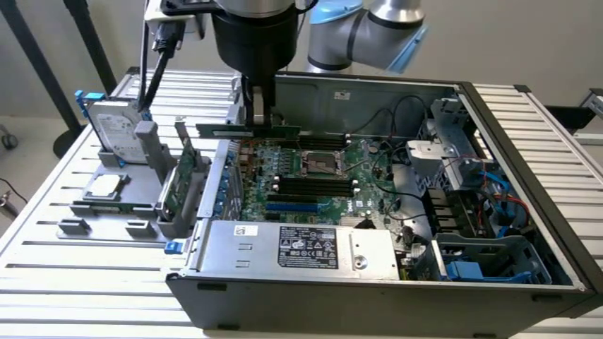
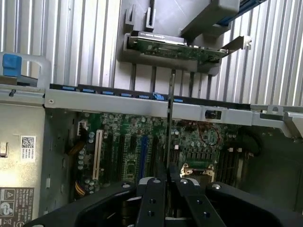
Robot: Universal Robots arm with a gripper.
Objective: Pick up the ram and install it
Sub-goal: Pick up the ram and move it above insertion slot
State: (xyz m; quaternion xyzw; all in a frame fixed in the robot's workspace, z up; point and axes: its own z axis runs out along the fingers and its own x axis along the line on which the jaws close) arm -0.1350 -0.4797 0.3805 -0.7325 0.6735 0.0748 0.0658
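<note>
My gripper (image 1: 260,124) is shut on the ram (image 1: 226,130), a long thin green stick held level and on edge. It hangs above the rear left part of the motherboard (image 1: 368,159) inside the open computer case (image 1: 527,176), clear of the board. The black memory slots (image 1: 315,186) lie lower down, nearer the exterior view's front. In the wrist view the ram (image 2: 171,118) shows edge-on as a thin line rising from between my dark fingers (image 2: 154,194), with the motherboard (image 2: 128,142) beneath it.
A grey fixture (image 1: 104,212) at the exterior view's left holds a silver hard drive (image 1: 118,131), a larger green expansion card (image 1: 183,180) and a CPU chip (image 1: 104,187). The power supply (image 1: 301,247) fills the case's front. Cables and drive cages (image 1: 471,212) crowd its right.
</note>
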